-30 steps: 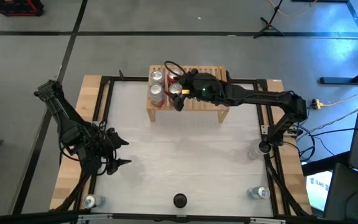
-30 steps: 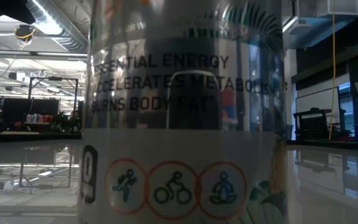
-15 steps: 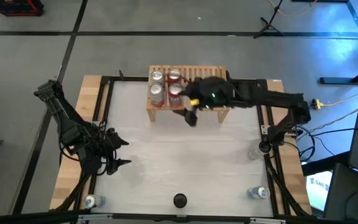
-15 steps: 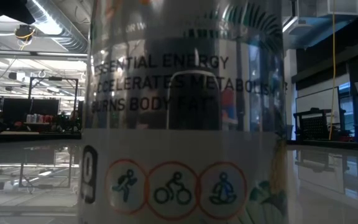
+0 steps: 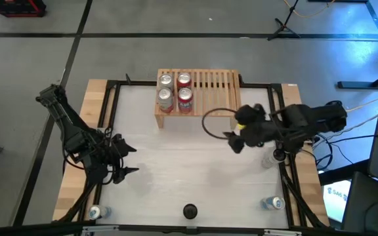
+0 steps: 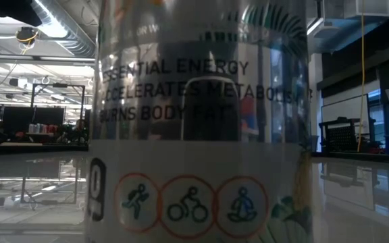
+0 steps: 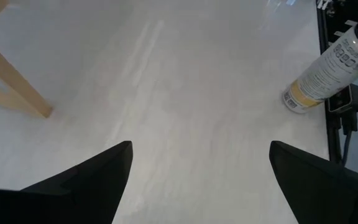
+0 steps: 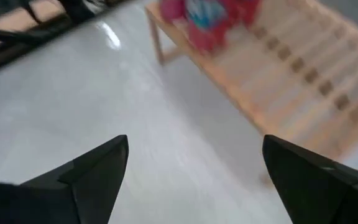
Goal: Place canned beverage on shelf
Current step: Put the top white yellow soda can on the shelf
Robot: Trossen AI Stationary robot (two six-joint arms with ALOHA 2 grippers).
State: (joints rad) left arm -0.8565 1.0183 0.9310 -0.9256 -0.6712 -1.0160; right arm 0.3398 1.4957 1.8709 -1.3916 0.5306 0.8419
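four cans [image 5: 174, 90] stand on the shelf [image 5: 212, 88]; right end effector [image 5: 233, 141] empty.

— What's different from a second ago?
— The right hand [image 5: 231, 141] is off the shelf [image 5: 212, 85], pulled back over the tabletop [image 5: 176, 164], fingers apart and empty.
— And the cans?
— Four cans [image 5: 175, 90] stand uncovered on the shelf's left end.

pale unfinished wood, slatted: shelf [image 5: 205, 88]. shiny metal tops: cans [image 5: 175, 90]. smooth, glossy white: table [image 5: 176, 170]. glossy printed wrap: near can [image 6: 198, 135].
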